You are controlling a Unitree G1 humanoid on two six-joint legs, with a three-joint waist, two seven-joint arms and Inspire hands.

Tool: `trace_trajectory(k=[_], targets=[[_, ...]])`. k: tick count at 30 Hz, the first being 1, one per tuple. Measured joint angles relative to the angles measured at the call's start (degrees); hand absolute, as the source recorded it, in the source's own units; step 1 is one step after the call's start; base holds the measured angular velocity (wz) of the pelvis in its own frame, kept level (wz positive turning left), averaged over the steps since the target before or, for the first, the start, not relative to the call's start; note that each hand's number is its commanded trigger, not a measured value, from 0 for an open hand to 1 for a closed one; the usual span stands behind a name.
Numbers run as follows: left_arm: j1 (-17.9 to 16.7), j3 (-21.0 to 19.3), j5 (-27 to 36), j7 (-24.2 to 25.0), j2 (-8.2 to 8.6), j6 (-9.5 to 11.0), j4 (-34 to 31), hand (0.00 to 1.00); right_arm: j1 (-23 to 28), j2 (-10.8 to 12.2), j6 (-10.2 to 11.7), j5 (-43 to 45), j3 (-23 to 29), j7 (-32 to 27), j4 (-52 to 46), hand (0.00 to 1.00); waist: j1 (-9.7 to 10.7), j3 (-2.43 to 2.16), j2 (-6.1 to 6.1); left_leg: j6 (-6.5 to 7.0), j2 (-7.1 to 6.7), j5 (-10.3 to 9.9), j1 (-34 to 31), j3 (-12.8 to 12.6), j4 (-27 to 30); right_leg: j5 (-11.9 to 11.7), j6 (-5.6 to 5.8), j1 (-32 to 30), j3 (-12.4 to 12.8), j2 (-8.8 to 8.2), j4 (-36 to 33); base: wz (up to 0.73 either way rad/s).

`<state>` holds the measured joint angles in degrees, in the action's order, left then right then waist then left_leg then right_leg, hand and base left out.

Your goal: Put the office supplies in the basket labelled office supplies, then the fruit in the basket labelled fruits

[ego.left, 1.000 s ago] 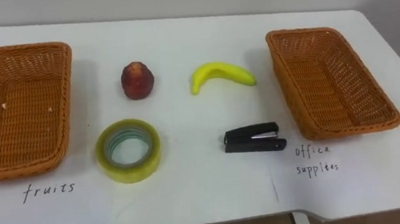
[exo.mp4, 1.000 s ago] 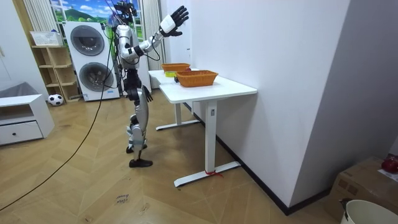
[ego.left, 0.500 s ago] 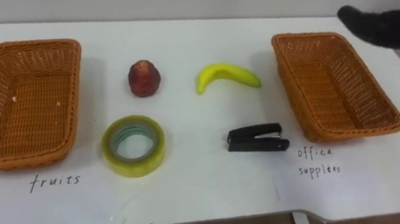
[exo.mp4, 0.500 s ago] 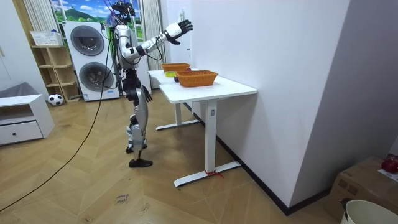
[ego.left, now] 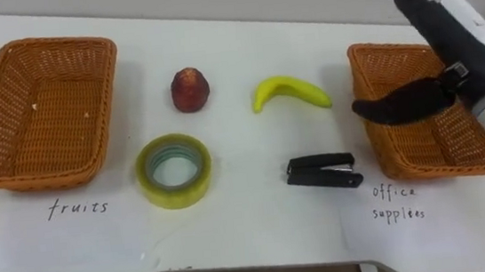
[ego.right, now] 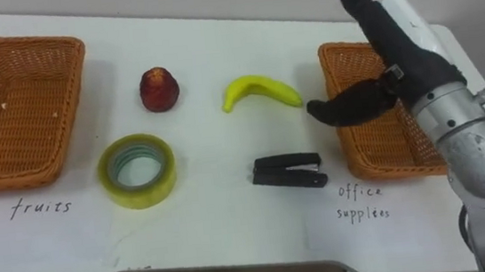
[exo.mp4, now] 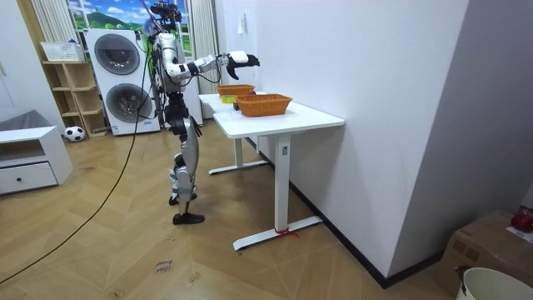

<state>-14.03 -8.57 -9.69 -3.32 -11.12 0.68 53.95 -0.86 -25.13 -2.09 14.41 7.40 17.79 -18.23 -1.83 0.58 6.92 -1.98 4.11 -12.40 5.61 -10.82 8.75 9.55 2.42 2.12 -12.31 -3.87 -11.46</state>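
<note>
I have the right hand (ego.left: 443, 41) up over the far right of the white table (ego.left: 252, 233), above the right basket (ego.left: 436, 149); its fingers are stretched out straight, the thumb pokes out towards the banana, and it carries nothing. The room view shows the robot standing upright at the table's edge on the room view's left, that arm held out level over the tabletop.

Nothing is sorted yet; both wicker baskets sit empty, the left basket (ego.left: 37, 178) at the far left and the right one at the far right. Between them, on the bare table, lie four things, all well apart from one another: a red fruit (ego.left: 190, 89) at the back left; a banana (ego.left: 290, 90) at the back right; a roll of yellowish tape (ego.left: 177, 194) lying flat at the front left; a black stapler (ego.left: 322, 170) at the front right, near the right basket's front corner.
</note>
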Motion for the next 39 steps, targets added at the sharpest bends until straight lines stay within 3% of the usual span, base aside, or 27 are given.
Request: trace_trajectory(k=[8, 12, 17, 24, 29, 39], targets=[[0.09, 3.25, 0.01, -0.2, -1.33, -0.36, -0.11, 0.0, 0.1, 0.0, -1.21, 1.74, -2.04, 4.46, 2.16, 0.0, -0.01, 0.1, -0.19, 0.0, 0.0, 0.0, -0.04, 0.0, 0.45, -0.11, -0.17, 0.03, -0.45, -0.06, -0.02, 0.0], [0.16, 3.3, -0.02, -0.25, -1.34, -0.36, -0.98, 0.0, 0.37, 0.0, -1.22, 1.63, -2.38, 6.14, 2.15, 0.0, -0.07, 0.07, -0.17, 0.0, 0.05, 0.0, -0.1, 0.0, 0.5, -0.12, -0.19, 0.01, -0.43, -0.02, -0.11, 0.0], [-0.04, 3.33, 0.0, -0.24, -1.36, -0.35, -2.39, 0.0, 2.63, 0.0, -1.33, 1.62, -3.18, 8.24, 2.15, 0.0, -0.24, -0.3, 0.35, 0.0, 0.04, 0.0, 0.09, -0.02, 0.53, -0.16, -0.24, 0.61, -0.51, -0.02, -0.09, 0.01], [0.24, 3.45, 0.0, -0.24, -1.38, -0.34, -2.39, 0.0, 4.76, 0.0, -1.72, 2.15, -4.42, 11.11, 3.58, 0.0, -0.39, -0.32, 0.39, -0.01, 0.04, -0.02, 0.13, 0.05, 0.48, -0.18, -0.27, 0.73, -0.48, 0.04, -0.04, 0.0], [0.36, 4.51, 0.0, -0.25, -1.56, -0.34, -2.84, 0.0, 4.9, 0.0, -1.79, 3.91, -4.46, 12.52, 3.97, 0.0, -0.46, -0.09, 0.07, -0.01, 0.09, -0.02, 0.05, 0.16, 0.36, -0.2, -0.3, 0.66, -0.52, 0.1, -0.04, 0.0], [1.05, 4.9, 0.15, -0.26, -1.61, 0.21, -3.3, 0.0, 4.89, 0.25, -1.68, 5.92, -4.61, 13.63, 3.94, 0.0, -1.58, -0.24, 0.27, -0.01, 0.08, -0.02, 0.06, 0.21, 0.43, -0.2, -0.3, 0.63, -0.43, 0.08, -0.03, 0.0]])
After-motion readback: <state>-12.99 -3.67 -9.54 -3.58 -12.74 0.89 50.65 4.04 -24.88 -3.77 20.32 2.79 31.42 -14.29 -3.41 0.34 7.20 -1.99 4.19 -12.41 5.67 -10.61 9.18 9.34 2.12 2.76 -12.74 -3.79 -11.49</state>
